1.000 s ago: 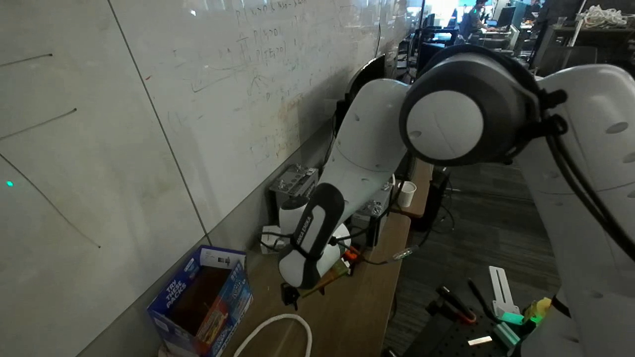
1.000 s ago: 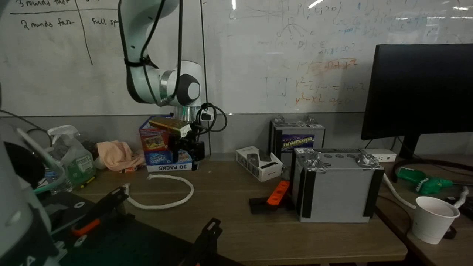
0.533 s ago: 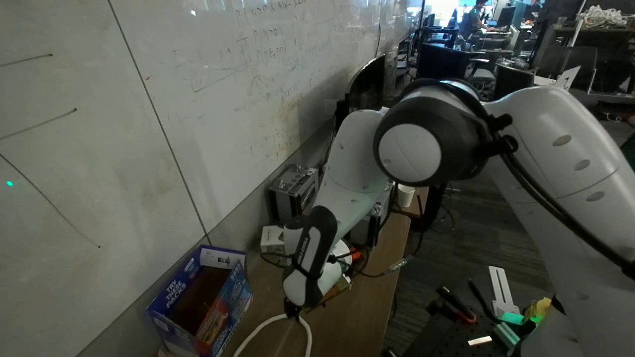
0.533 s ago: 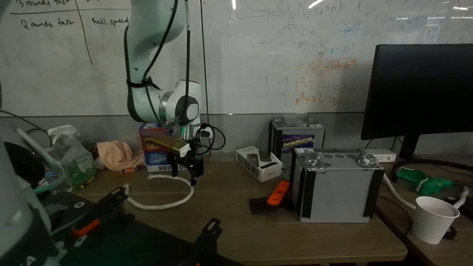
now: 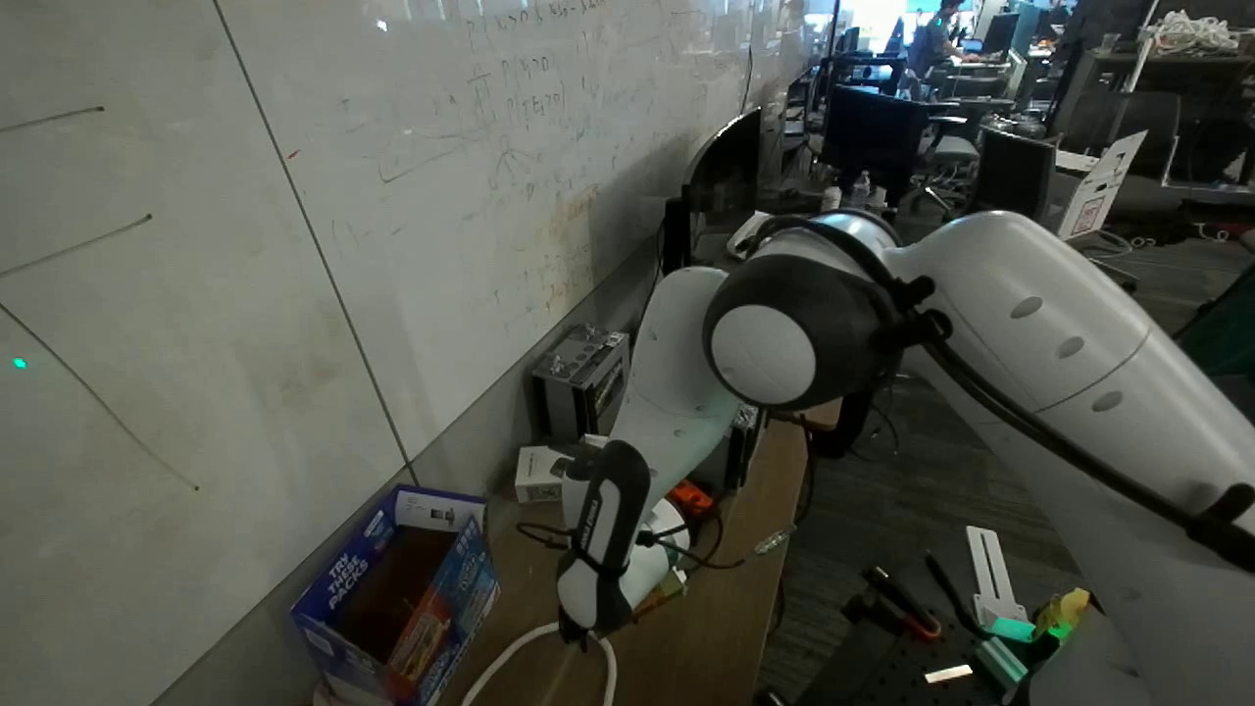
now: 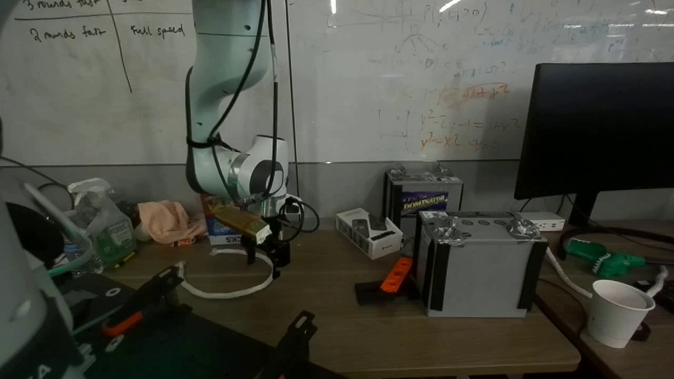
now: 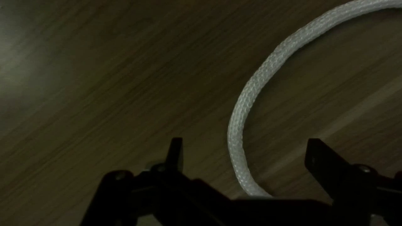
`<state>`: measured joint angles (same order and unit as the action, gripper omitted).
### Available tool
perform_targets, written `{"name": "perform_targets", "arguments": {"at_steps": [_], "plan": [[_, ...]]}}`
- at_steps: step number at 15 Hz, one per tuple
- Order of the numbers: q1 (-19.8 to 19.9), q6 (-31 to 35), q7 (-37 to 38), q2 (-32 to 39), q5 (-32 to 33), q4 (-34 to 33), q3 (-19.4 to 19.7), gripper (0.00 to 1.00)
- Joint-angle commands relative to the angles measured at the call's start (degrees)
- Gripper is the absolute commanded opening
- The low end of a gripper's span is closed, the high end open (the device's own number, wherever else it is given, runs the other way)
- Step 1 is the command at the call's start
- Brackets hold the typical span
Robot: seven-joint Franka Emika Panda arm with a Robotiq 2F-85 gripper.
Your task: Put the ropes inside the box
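Rope [image 7: 248, 94] lies ungripped, the end effector [image 7: 245, 140] spread astride it. Likely the grasping step: next, lower fully and close.

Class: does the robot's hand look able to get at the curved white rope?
Probably yes: the hand is open, the rope shows between its fingers, and nothing visible blocks the way.

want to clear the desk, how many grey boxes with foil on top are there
2: the rear grey box near the wall, the front grey box nearer the paper cup. Others may be hidden.
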<state>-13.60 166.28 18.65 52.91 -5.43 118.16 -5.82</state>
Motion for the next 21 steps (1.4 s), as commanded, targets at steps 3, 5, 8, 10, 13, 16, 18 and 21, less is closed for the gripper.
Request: {"name": "perform_targets", "arguments": {"at_steps": [3,5,8,10,13,16,18,21], "plan": [[-0.4,1.2,-0.9,3.7,-1.8,-2.4,0.0,1.0],[0.0,1.8,-1.1,4.5,-2.1,-2.7,-0.3,1.0],[-0.5,2.8,-0.7,5.5,-2.3,-3.2,0.0,1.0],[-1.1,3.8,-0.4,6.0,-2.3,-3.4,0.5,1.0],[-1.3,4.8,-0.3,6.5,-2.4,-3.7,0.8,1.0],[-1.4,5.3,-0.3,6.7,-2.4,-3.9,0.9,1.0],[-1.1,5.2,-0.5,6.9,-2.5,-4.0,0.7,1.0],[-1.0,5.1,-0.5,7.1,-2.6,-4.1,0.6,1.0]]}}
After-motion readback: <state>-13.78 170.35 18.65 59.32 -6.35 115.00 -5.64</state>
